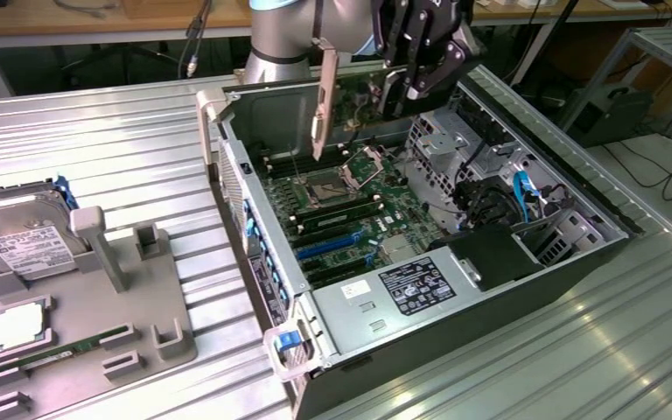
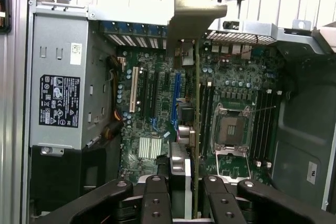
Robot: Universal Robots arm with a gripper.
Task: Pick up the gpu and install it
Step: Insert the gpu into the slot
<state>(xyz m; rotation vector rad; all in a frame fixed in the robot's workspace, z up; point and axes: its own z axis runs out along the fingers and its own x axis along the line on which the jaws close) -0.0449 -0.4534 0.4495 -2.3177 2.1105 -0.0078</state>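
My gripper (image 1: 402,94) hangs over the far end of the open computer case (image 1: 260,254), shut on the gpu (image 1: 360,92). The card hangs on edge above the motherboard (image 1: 348,210), apart from it, with its silvery end bracket (image 1: 326,96) pointing down toward the case wall at the exterior view's left. In the wrist view the gpu (image 2: 196,129) shows edge-on between my black fingers (image 2: 157,198), and its bracket (image 2: 190,19) sits over the case's rear slot openings. A blue expansion slot (image 2: 176,98) lies just beside the card's line, and the CPU socket (image 2: 231,129) is on its other side.
The power supply (image 1: 412,284) fills the case's near end, with drive bays and blue cables (image 1: 523,197) at the exterior view's right. On the exterior view's left, a grey holder (image 1: 137,297) carries a hard drive (image 1: 21,249), a processor (image 1: 15,325) and a green memory stick (image 1: 67,350).
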